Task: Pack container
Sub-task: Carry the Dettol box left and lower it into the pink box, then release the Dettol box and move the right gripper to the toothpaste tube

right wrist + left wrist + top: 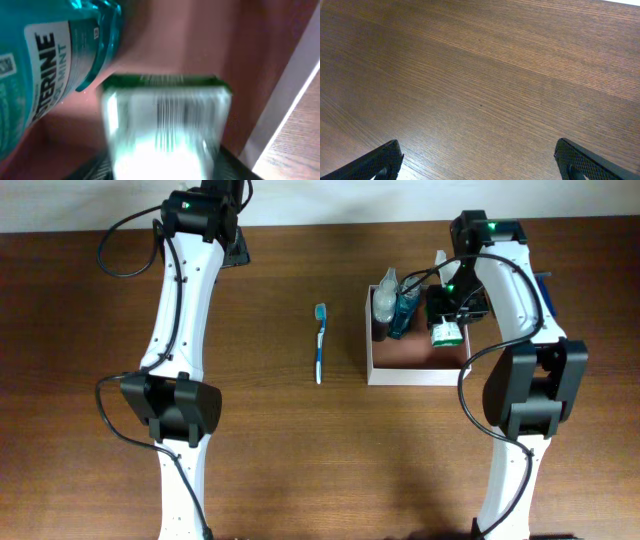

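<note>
Two grippers: left gripper (480, 161) spread wide over the tabletop (300, 460); right gripper (448, 312) above the container's far right corner, open or gripping cannot be told.
Container (410, 355): right half of tabletop.
Contents: mouthwash bottle (404, 315), green packet (447, 334).
Toothbrush (320, 342): tabletop centre, apart from container.

**A:** A dark brown wood grain is seen across the bench (300, 470), with fine paler streaks running through it.

**B:** On the container (371, 345), thin white walls are shown, and a reddish-pink inside.

**A:** Teal-blue is noted on the mouthwash bottle (404, 315), its white label printed in dark letters.

**B:** A packet (447, 333) is picked out in green and white.

**A:** The toothbrush (319, 350) is marked by a blue-and-white handle and a teal head.

**B:** White shells and black joints are seen on the arms (180, 300). Black, finely dotted pads (577, 161) are seen on the left claw (479, 165).
</note>
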`<action>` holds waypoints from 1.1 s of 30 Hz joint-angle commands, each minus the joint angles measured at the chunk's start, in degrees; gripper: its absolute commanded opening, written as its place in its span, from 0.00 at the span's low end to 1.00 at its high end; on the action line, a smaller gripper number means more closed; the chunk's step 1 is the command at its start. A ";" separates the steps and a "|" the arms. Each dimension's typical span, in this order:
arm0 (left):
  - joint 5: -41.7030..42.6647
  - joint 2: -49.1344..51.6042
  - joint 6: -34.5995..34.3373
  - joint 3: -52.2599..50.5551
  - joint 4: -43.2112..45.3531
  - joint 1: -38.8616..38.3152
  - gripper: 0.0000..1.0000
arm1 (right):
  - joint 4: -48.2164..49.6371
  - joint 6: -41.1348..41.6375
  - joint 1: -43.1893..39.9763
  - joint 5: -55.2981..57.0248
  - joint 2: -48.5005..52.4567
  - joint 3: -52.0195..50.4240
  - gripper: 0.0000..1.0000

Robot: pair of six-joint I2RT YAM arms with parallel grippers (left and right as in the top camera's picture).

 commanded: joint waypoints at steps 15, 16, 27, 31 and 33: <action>-1.07 -0.66 -0.31 -0.22 -0.04 0.37 1.00 | -1.92 0.48 -3.65 2.75 -0.46 8.41 0.62; -1.07 -0.66 -0.31 -0.22 -0.04 0.37 0.99 | -2.27 0.48 -4.24 2.75 -0.46 9.75 0.63; -1.07 -0.66 -0.31 -0.22 -0.04 0.37 1.00 | 3.72 -8.52 -14.53 1.16 -0.31 17.90 0.99; -1.07 -0.66 -0.31 -0.22 -0.04 0.37 0.99 | 10.21 -13.99 -17.00 0.76 -0.11 15.06 0.99; -1.07 -0.66 -0.31 -0.22 -0.04 0.37 0.99 | 13.64 -13.99 -17.59 0.52 0.09 13.62 0.99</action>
